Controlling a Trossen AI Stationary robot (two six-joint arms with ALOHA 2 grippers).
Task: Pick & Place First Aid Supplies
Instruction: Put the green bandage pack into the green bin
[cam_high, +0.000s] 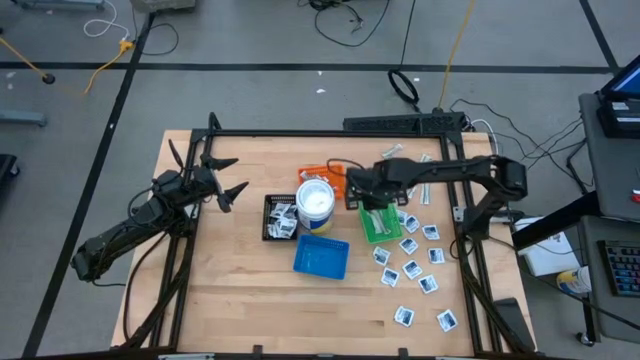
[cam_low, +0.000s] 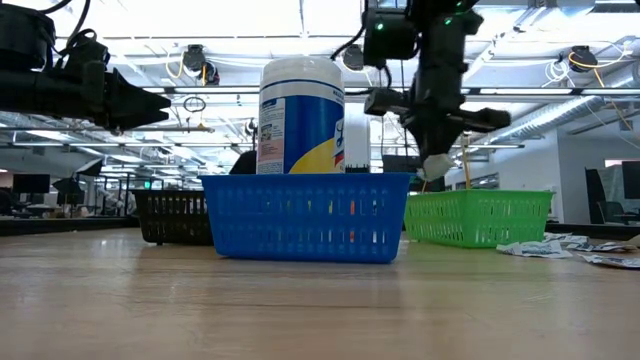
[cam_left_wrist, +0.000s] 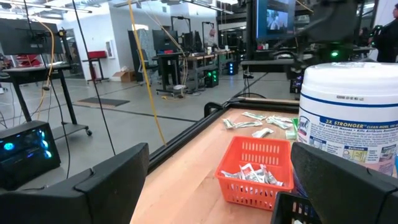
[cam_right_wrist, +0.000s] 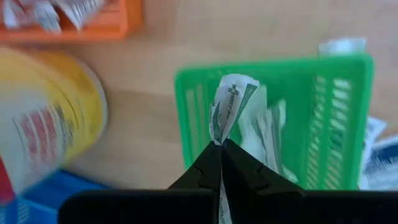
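Observation:
My right gripper (cam_right_wrist: 221, 147) hangs shut on a small white packet with green print (cam_right_wrist: 229, 102) over the green tray (cam_right_wrist: 348, 74), which holds more packets. The high view shows this gripper (cam_high: 375, 205) above that tray (cam_high: 380, 226), right of the white tub (cam_high: 315, 201). In the low view the packet (cam_low: 434, 166) shows as a pale scrap just above the tray's rim. More white packets (cam_high: 415, 262) lie flat on the table at the right. My left gripper (cam_high: 228, 185) waits open and level at the table's left side, holding nothing. My right gripper pinches the packet's upper end (cam_right_wrist: 219, 138) between its two fingertips, coming from above and pointing steeply down. The packet sticks out beyond the fingertips, crumpled and folded lengthwise. It is lifted clear, over the green tray's inside.
An orange tray (cam_left_wrist: 255, 171) with wrapped strips stands behind the tub; more strips (cam_left_wrist: 258, 123) lie on the table beyond it. A black tray (cam_high: 280, 216) with packets sits left of the tub, a blue tray (cam_high: 322, 257) near it. A black frame (cam_high: 330, 132) rims the table.

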